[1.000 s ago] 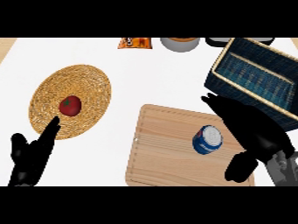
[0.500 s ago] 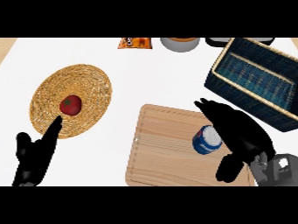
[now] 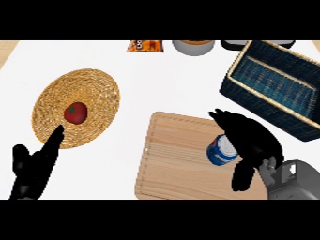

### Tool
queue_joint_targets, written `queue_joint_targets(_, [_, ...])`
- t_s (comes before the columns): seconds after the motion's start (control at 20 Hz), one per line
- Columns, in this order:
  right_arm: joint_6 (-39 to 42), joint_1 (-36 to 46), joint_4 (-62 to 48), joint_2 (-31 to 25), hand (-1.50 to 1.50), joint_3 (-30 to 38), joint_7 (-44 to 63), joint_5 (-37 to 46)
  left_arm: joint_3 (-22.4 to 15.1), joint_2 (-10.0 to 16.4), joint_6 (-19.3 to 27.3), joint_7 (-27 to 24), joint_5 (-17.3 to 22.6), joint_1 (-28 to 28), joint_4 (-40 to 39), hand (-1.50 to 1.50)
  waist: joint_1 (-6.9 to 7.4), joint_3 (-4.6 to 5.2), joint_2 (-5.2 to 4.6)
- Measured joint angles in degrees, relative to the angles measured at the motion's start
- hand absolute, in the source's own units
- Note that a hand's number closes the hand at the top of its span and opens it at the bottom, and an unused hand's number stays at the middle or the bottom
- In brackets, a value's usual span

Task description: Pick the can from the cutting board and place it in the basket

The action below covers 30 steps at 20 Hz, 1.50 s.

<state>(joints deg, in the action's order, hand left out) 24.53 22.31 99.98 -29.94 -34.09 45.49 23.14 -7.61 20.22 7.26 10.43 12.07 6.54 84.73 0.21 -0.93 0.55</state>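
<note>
A blue and white can [image 3: 220, 150] stands on the wooden cutting board [image 3: 176, 159] at its right side. My right hand [image 3: 252, 140] is against the can's right side, fingers arched over it and thumb hanging low beside it, partly hiding the can. Behind the board at the right lies the dark blue woven basket [image 3: 284, 89], tilted and holding nothing. My left hand [image 3: 34, 171] rests open at the lower left, fingers up, one fingertip over the rim of a straw mat.
A round straw mat [image 3: 79, 105] with a red tomato [image 3: 75, 112] lies at the left. An orange packet [image 3: 143, 46], a grey bowl [image 3: 192, 47] and a dark item line the far edge.
My right hand has moved left across the board until it reached the can, but its fingers have not yet closed around it. The left hand has barely shifted.
</note>
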Motion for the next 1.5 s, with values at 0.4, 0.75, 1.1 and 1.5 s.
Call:
queue_joint_targets(0.4, [-1.2, -1.6, -2.1, 2.6, -1.50, -0.4, -2.6, 4.1, 0.4, -0.9, -0.5, 0.0, -0.7, 0.2, 0.3, 0.00, -0.10, -0.02, 0.05])
queue_joint_targets(0.75, [-2.7, -2.2, -5.3, 3.0, 1.50, -1.3, -7.9, 8.7, 0.7, -1.6, -0.4, 1.1, -1.6, -0.3, 0.4, 0.00, 0.04, 0.00, -0.01])
queue_joint_targets(1.1, [-4.3, -1.1, -7.6, 3.0, 1.50, -2.8, -12.8, 14.7, 1.5, -1.4, -1.3, 2.3, -1.8, 0.1, 1.1, 0.00, 0.09, 0.21, 0.08])
queue_joint_targets(1.5, [-5.5, 5.0, -15.1, 13.0, 1.50, 2.0, 0.6, 18.6, 1.2, -2.0, -1.2, 2.9, -3.0, -0.7, 1.6, 0.00, 1.20, 0.35, -0.34])
